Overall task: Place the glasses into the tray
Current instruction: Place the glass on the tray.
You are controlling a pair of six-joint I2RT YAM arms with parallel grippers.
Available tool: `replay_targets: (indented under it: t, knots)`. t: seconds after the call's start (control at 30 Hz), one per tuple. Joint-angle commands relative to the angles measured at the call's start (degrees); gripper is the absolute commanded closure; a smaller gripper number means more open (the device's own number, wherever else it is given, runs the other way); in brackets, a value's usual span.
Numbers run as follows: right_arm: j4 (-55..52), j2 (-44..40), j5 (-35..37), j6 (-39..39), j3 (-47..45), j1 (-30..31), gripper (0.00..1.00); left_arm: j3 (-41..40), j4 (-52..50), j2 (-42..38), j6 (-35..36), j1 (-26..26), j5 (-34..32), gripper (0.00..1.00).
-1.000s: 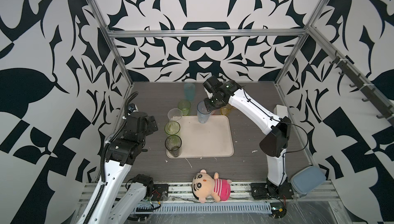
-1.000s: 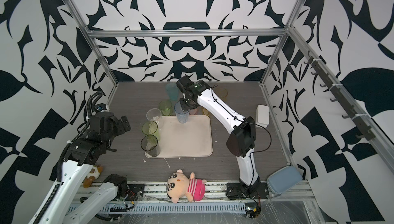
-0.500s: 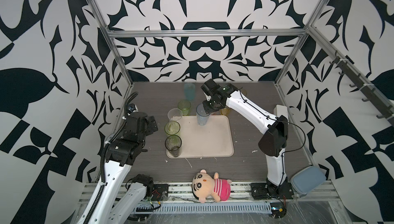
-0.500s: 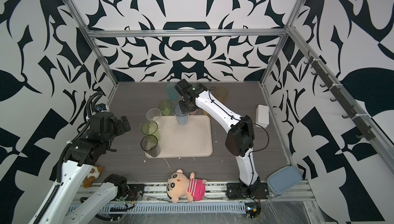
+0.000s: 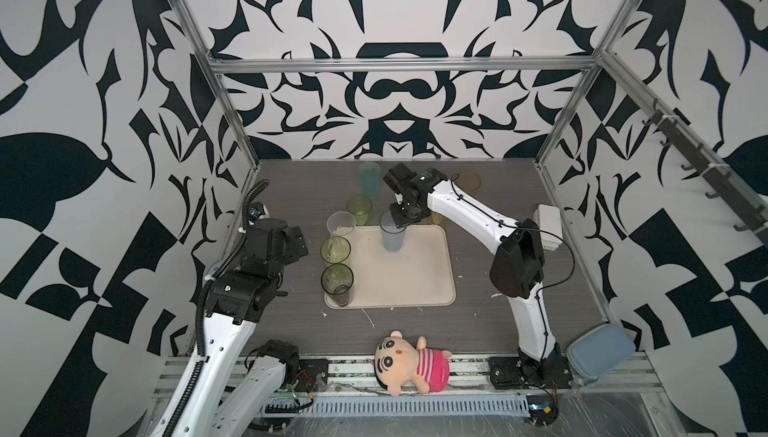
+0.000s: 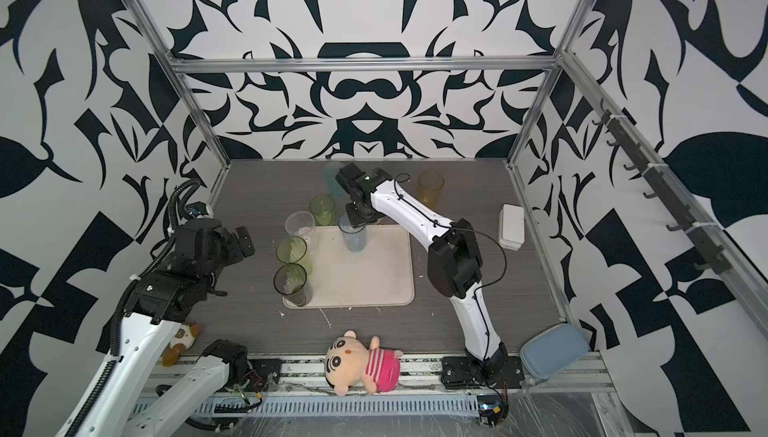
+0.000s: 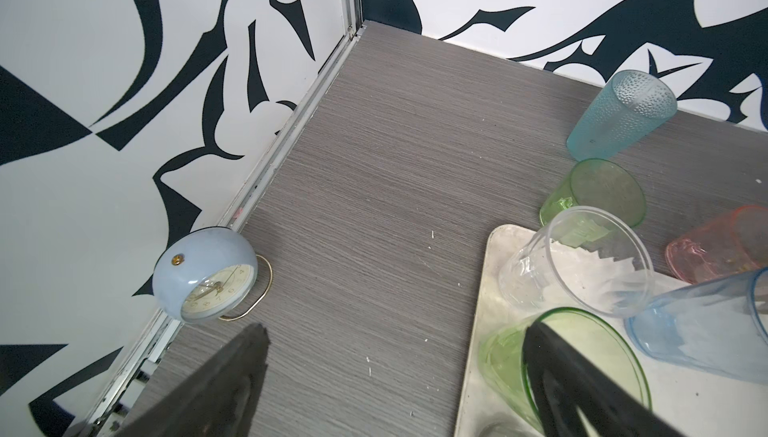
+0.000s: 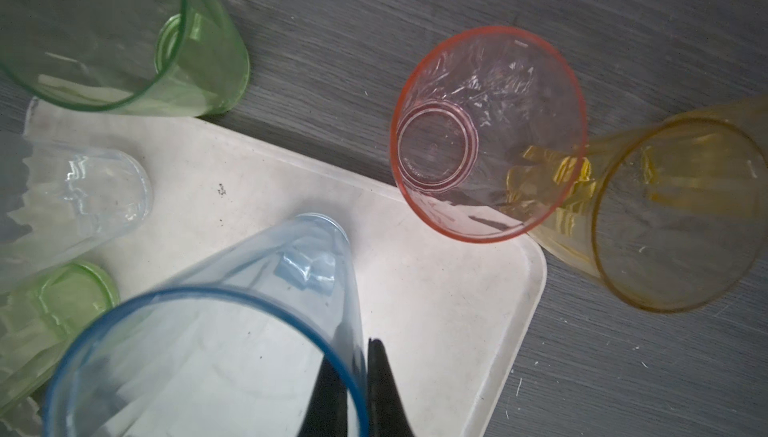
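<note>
Blue glass point(image 5: 392, 234): pinched by the rim wall in closed right gripper point(image 8: 360, 356), upright over far part of tray point(image 5: 415, 277); unclear whether seated yet. Left gripper point(image 5: 300, 243) wide open, empty, off to the side. Risks: tipping if released before touchdown; clipping pink glass point(image 8: 490, 135), just off tray edge, on pull-out.

A plush doll point(image 5: 411, 362) in a pink striped shirt lies face-up at the grey worktop's point(image 5: 478, 322) front edge. A soft pale blue case point(image 5: 600, 351) sits at the front right corner. A small white box point(image 5: 548, 227) rests by the right wall, and a blue alarm clock point(image 7: 205, 275) stands against the left wall.
</note>
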Motion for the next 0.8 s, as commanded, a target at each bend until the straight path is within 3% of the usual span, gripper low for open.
replay_targets:
  t: [0.0, 0.77]
  knots:
    - [0.55, -0.49, 0.81, 0.91, 2.75, 0.44, 1.0, -0.81, 0.54, -0.46, -0.41, 0.18, -0.15, 0.0]
    - [-0.04, 2.78, 1.71, 0.58, 6.13, 0.5, 1.0, -0.81, 0.54, -0.24, -0.39, 0.17, -0.25, 0.0]
